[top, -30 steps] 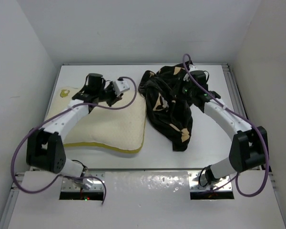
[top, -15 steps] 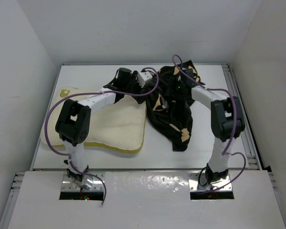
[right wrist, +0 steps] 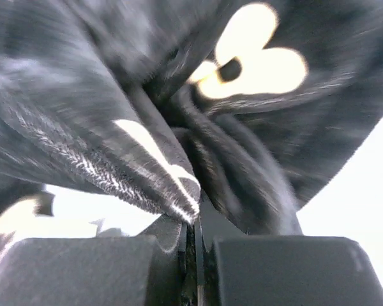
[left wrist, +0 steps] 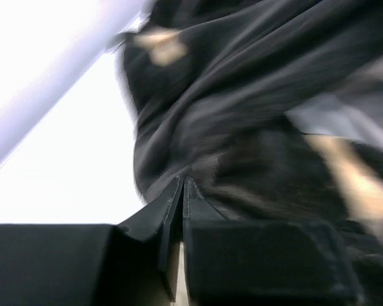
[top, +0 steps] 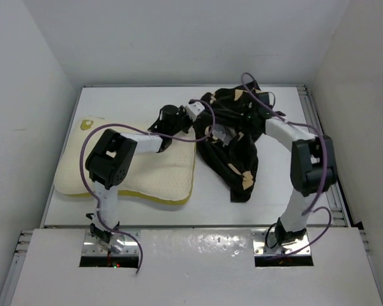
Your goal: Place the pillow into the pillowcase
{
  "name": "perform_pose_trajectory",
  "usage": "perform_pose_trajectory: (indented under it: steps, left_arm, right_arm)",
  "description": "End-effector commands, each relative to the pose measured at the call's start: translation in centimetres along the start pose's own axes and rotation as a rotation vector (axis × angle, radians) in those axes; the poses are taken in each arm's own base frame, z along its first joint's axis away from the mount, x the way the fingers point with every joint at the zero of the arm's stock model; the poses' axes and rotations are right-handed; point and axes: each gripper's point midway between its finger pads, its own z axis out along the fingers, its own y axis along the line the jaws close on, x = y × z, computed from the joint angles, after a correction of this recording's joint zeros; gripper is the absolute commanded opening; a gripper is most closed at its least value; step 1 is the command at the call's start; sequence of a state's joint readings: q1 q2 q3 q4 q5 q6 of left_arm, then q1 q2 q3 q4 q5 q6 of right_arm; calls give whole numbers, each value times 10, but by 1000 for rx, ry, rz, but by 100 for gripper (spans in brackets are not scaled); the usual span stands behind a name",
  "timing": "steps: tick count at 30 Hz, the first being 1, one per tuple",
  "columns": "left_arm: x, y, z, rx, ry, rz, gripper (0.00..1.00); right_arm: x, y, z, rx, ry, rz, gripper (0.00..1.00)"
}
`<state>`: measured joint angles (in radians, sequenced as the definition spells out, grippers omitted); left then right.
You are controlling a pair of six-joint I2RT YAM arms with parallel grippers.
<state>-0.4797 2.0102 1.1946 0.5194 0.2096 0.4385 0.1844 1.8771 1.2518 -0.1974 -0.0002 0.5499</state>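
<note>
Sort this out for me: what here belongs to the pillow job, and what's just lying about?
Job: pillow, pillowcase, left gripper and right gripper, the right one pinching the pillowcase.
Not the job: table, purple cables on the arms.

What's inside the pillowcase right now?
Nothing visible: the pillow lies outside it on the table, beside the crumpled pillowcase. The right gripper pinches its fabric. Folds hide the interior.

White table point(top: 274, 191) under pillow point(top: 169, 172), pillowcase point(top: 242, 159)
</note>
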Motion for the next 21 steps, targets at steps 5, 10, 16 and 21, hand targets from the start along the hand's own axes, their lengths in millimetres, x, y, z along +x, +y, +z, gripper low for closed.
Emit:
perform_pose_trajectory:
  steps: [5, 10, 16, 21]
  left_arm:
    - [-47, 81, -5, -431, -132, 67, 0]
    - [-76, 90, -5, -435, -187, 136, 0]
    - [-112, 93, -5, -240, -133, 225, 78]
    - [-32, 53, -45, 349, 143, 405, 97]
  right_arm:
    - [-49, -17, -95, 11, -202, -55, 0]
    - [-53, -7, -122, -41, -252, -45, 0]
    - [-64, 24, -122, -141, -272, -58, 0]
    - [-65, 41, -104, -180, -219, -62, 0]
